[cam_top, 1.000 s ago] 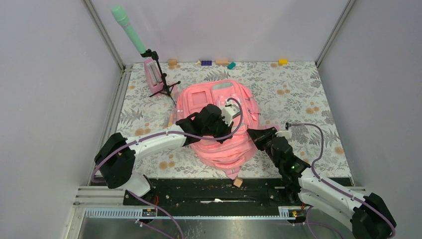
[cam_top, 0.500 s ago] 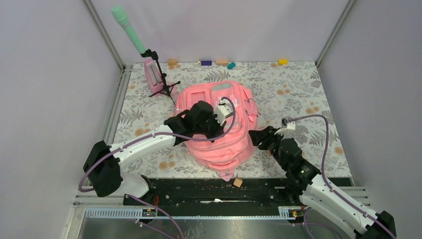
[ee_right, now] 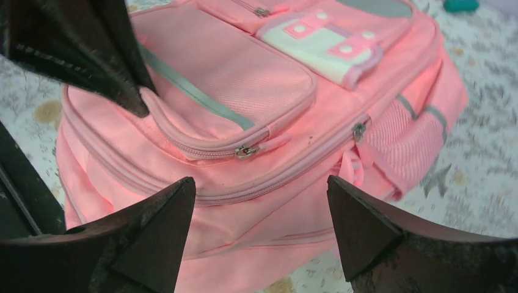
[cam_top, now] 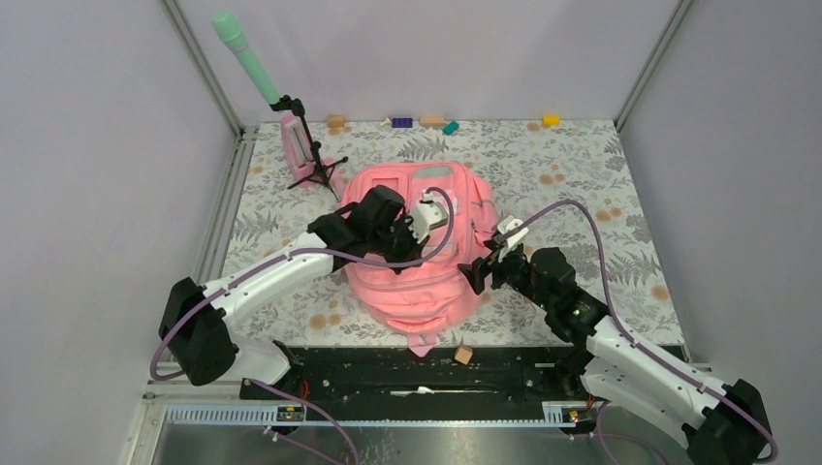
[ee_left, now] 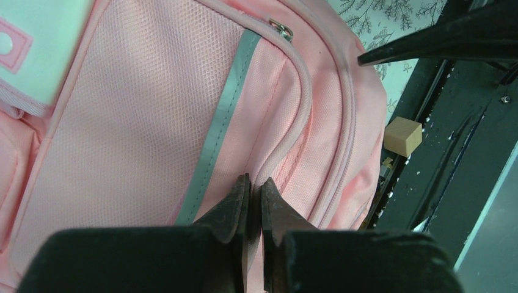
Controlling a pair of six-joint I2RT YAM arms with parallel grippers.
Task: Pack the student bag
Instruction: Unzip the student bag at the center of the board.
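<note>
Slumping soft, pink woven-fabric student bag (cam_top: 417,286).

matt cloth student bag (ee_right: 232,85), wooden block (ee_left: 402,135)

You've got bright, even, diffuse light with soft shadows. Overhead view is sharp. Right wrist view: student bag (ee_right: 244,91) crisp, right gripper (ee_right: 259,180) near the lens dark, slightly soft.
</note>
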